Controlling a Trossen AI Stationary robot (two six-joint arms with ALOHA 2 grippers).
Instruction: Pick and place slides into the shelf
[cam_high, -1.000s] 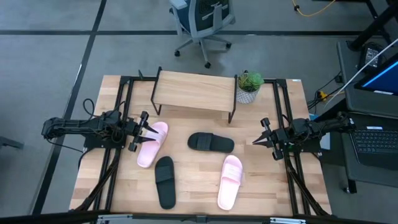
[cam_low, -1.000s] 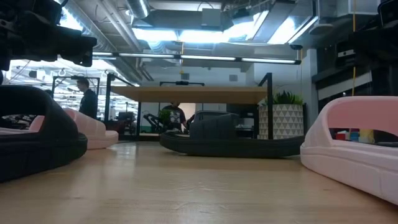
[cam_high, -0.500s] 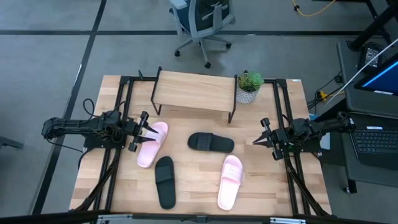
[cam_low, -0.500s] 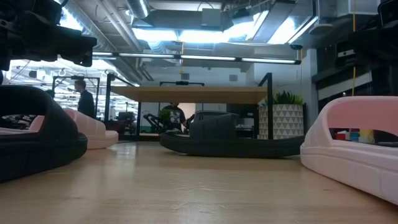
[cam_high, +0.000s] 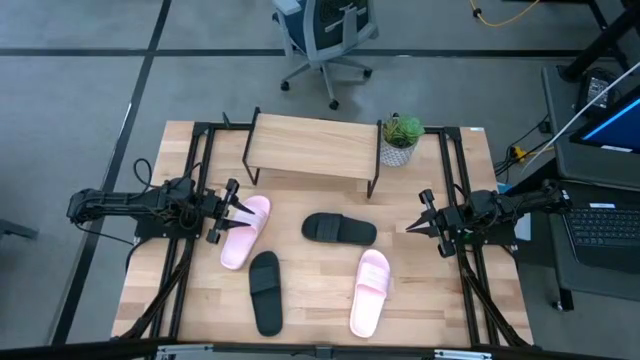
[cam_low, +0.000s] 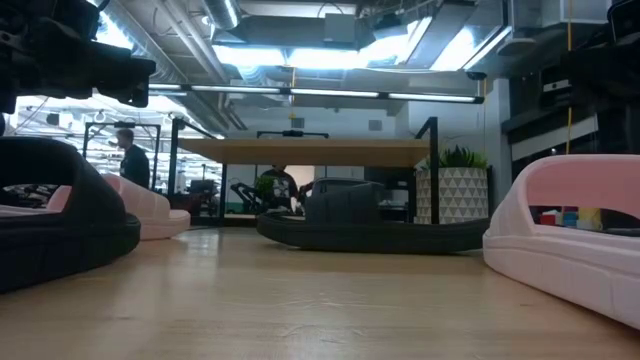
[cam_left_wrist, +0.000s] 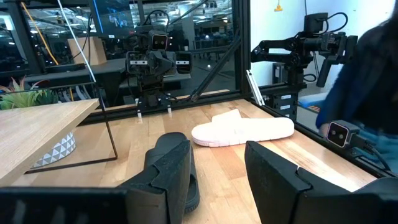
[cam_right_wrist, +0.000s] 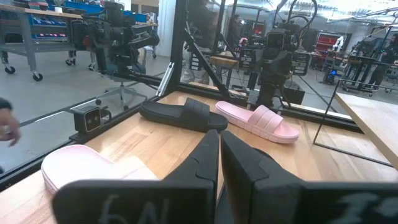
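Four slides lie flat on their soles on the tabletop: a pale pink one (cam_high: 245, 232) at the left, a black one (cam_high: 339, 229) in the middle, a black one (cam_high: 265, 291) near the front, and a pale pink one (cam_high: 370, 291) at the front right. The shelf (cam_high: 313, 148) stands on its thin black legs at the far side. My left gripper (cam_high: 243, 212) is open and hovers over the far end of the left pink slide. It is also seen in the left wrist view (cam_left_wrist: 217, 171). My right gripper (cam_high: 412, 227) is shut, right of the middle black slide, and appears again in the right wrist view (cam_right_wrist: 219, 155).
A potted plant (cam_high: 401, 140) stands right of the shelf. Black frame rails (cam_high: 195, 190) run along both table sides. Bare wood lies between the slides and under the shelf (cam_low: 310, 152). An office chair (cam_high: 325, 40) is beyond the table. A person's blue sleeve (cam_left_wrist: 367, 74) shows at the near side.
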